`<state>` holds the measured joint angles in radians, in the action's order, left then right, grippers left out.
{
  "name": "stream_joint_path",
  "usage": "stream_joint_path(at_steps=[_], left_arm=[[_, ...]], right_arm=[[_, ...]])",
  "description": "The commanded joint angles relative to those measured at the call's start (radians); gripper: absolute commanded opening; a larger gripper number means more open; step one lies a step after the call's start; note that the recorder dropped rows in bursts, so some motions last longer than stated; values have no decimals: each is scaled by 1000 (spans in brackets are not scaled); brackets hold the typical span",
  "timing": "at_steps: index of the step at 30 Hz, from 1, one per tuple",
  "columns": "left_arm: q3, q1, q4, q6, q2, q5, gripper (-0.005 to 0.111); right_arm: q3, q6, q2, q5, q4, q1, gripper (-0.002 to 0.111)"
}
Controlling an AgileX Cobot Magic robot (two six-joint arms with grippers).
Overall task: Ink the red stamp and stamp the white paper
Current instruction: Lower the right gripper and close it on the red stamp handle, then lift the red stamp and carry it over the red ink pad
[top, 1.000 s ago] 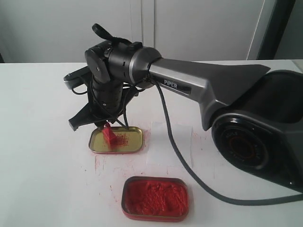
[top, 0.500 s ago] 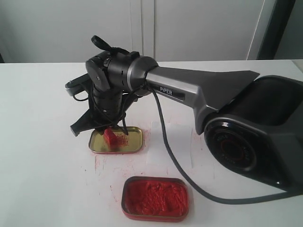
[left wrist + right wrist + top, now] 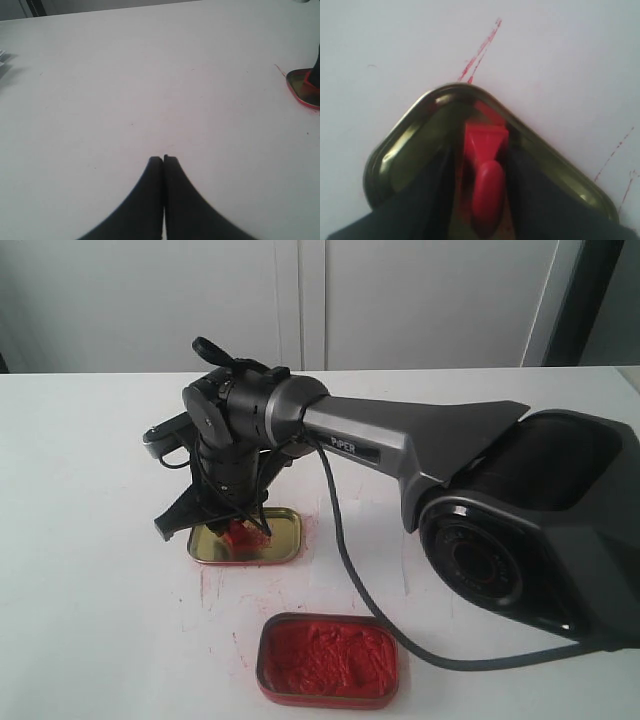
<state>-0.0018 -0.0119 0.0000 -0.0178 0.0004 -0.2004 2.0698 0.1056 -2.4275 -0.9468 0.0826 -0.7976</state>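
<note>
The red stamp [image 3: 238, 534] [image 3: 486, 145] stands in a shallow gold tin lid [image 3: 283, 541] [image 3: 395, 145]. My right gripper [image 3: 232, 528] [image 3: 480, 156] reaches across to it and is down inside the lid. It is open, with a dark finger [image 3: 432, 195] on either side of the stamp's handle and narrow gaps showing. The white paper [image 3: 375, 540] lies flat just right of the lid, partly crossed by the arm's cable. My left gripper [image 3: 163, 159] is shut, empty, over bare tabletop.
A rectangular tin of red ink paste [image 3: 328, 660] sits in front of the lid, near the table's front edge. Red smears [image 3: 215, 585] mark the tabletop around both tins. The right arm's base [image 3: 530, 540] fills the right side. One tin's rim [image 3: 301, 92] shows in the left wrist view.
The right gripper has come down over the stamp, so its fingers now flank the stamp inside the lid. The arm moved slightly down. Stamp and tins have not moved.
</note>
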Motion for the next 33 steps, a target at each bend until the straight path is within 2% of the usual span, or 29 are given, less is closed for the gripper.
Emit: stream_joint_path(at_steps=[1, 9, 28, 32, 33], left_arm=[[2, 5, -6, -4, 0, 6, 0], [2, 5, -6, -4, 0, 6, 0], [2, 5, -6, -4, 0, 6, 0], [2, 5, -6, -4, 0, 6, 0], [2, 5, -6, -4, 0, 6, 0]], right_arm=[[3, -5, 4, 9, 12, 2, 24], [3, -5, 4, 7, 22, 2, 1], [3, 58, 47, -47, 22, 2, 0], [3, 69, 70, -116, 22, 2, 0], [3, 127, 78, -135, 22, 2, 0]])
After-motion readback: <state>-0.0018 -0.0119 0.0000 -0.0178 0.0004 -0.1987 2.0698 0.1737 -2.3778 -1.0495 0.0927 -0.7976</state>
